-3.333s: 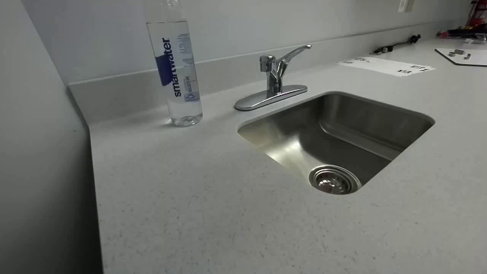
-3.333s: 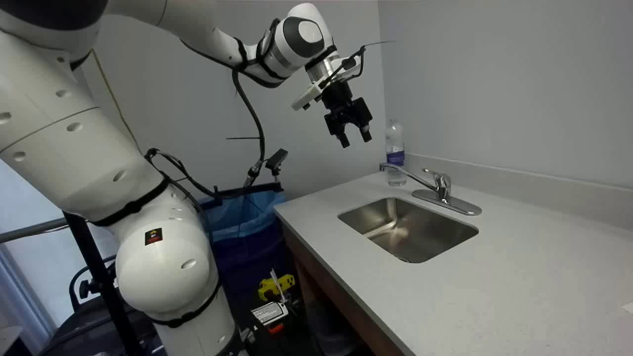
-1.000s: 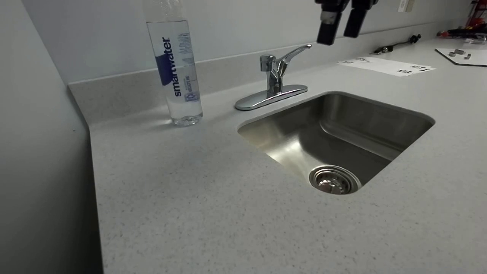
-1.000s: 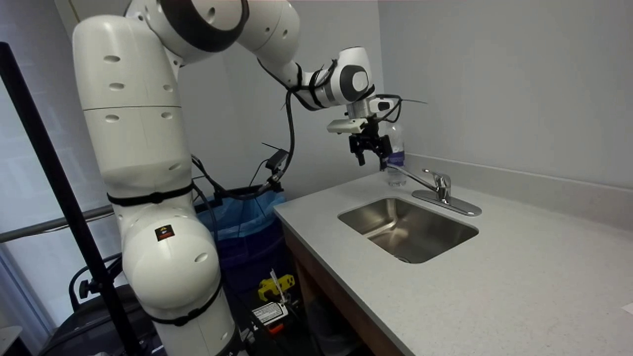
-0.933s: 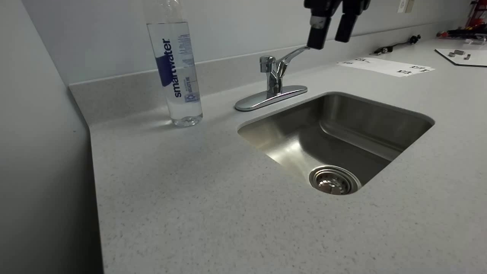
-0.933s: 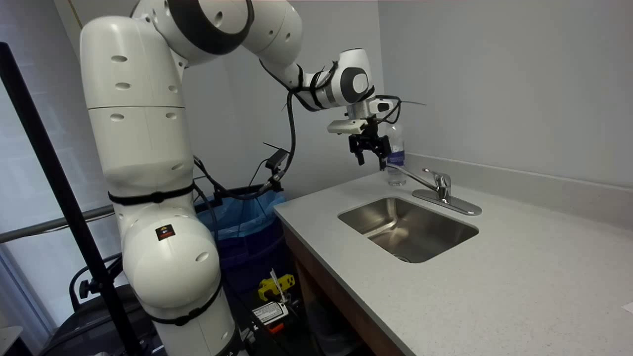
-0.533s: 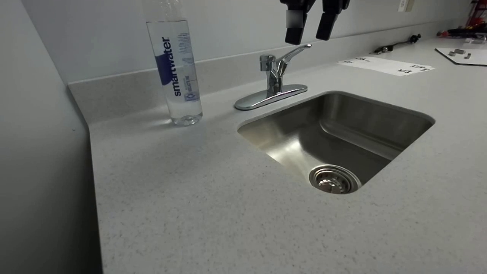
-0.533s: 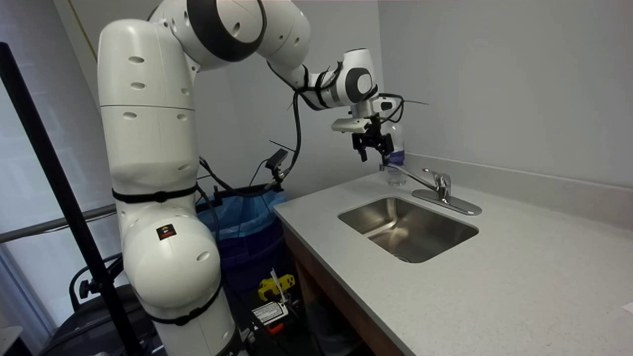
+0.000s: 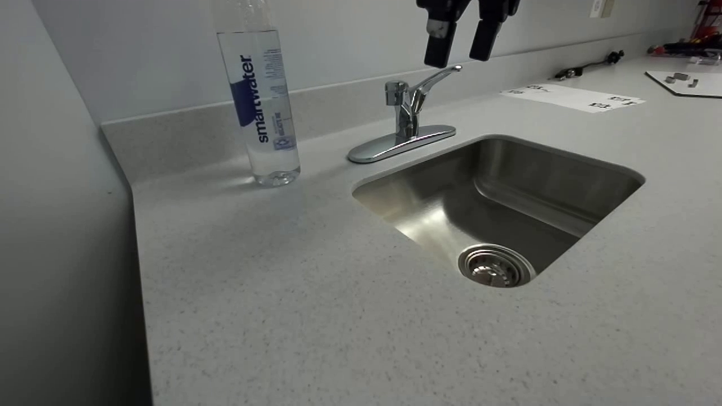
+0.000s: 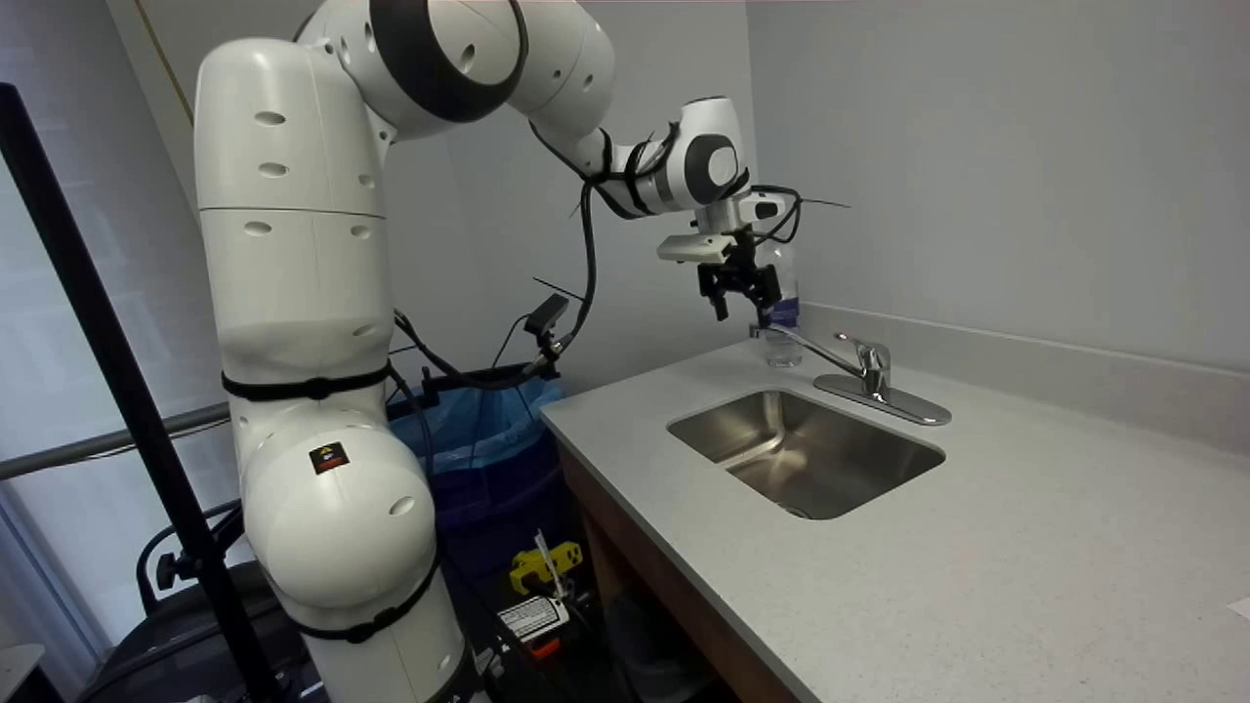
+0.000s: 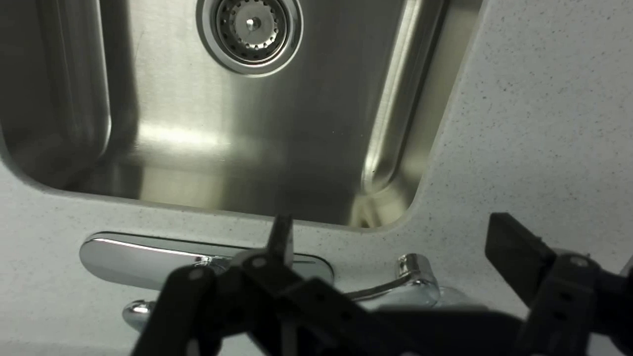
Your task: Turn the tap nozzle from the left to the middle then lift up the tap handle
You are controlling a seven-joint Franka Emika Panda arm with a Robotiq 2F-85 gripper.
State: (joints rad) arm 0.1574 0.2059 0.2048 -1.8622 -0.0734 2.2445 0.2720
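Note:
A chrome tap stands behind the sink. Its nozzle (image 10: 811, 347) points to the left in an exterior view, over the counter beside the sink; its end faces the camera in an exterior view (image 9: 395, 93). The lever handle (image 9: 435, 82) slants up from the tap body and also shows in an exterior view (image 10: 859, 342). My gripper (image 10: 742, 317) is open and empty, fingers down, just above the nozzle end; it also shows in an exterior view (image 9: 459, 56). In the wrist view the nozzle end (image 11: 416, 279) lies between the fingers (image 11: 390, 225). I cannot tell whether a finger touches it.
A steel sink (image 9: 541, 180) is set into the light counter (image 10: 1025, 547). A water bottle (image 9: 262, 107) stands upright on the counter just beyond the nozzle end. A wall runs behind the tap. A paper sheet (image 9: 569, 98) lies farther along.
My arm has come down to the nozzle end from higher up. In the last second the gripper shifted slightly toward the tap, then stayed almost still. The nozzle and handle have not moved.

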